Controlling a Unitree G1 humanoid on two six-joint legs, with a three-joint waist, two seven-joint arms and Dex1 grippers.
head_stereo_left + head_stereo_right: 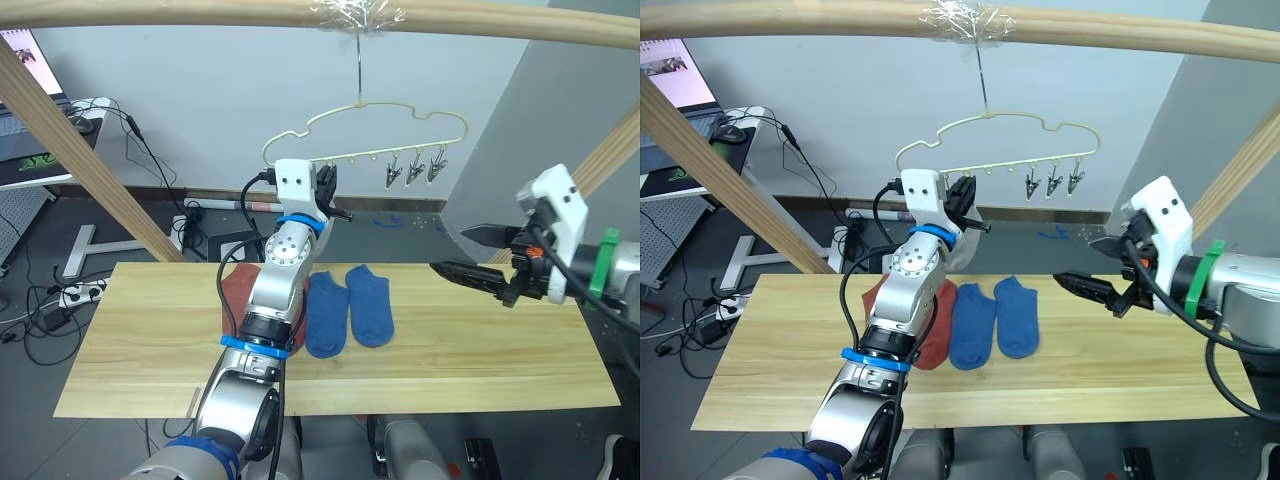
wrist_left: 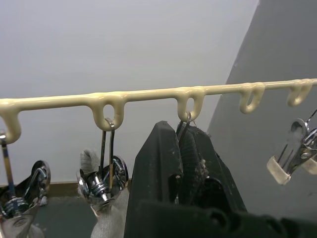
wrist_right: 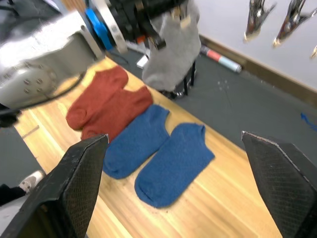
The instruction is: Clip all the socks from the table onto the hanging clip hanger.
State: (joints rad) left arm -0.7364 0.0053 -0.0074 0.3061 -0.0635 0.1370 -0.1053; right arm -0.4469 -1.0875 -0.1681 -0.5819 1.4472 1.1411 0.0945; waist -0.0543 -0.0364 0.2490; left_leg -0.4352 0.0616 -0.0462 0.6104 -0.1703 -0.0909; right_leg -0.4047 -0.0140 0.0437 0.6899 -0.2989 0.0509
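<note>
Wooden pole (image 1: pixel 200 12) overhead, monitor (image 1: pixel 20 60) on desk, power strip (image 1: pixel 75 293) on floor

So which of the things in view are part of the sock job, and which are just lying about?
Part of the job:
clip hanger
free clips
blue socks
rust-red socks
grey socks, already hanging
table

Lying about:
laptop on the side desk
floor cables
power strip
</note>
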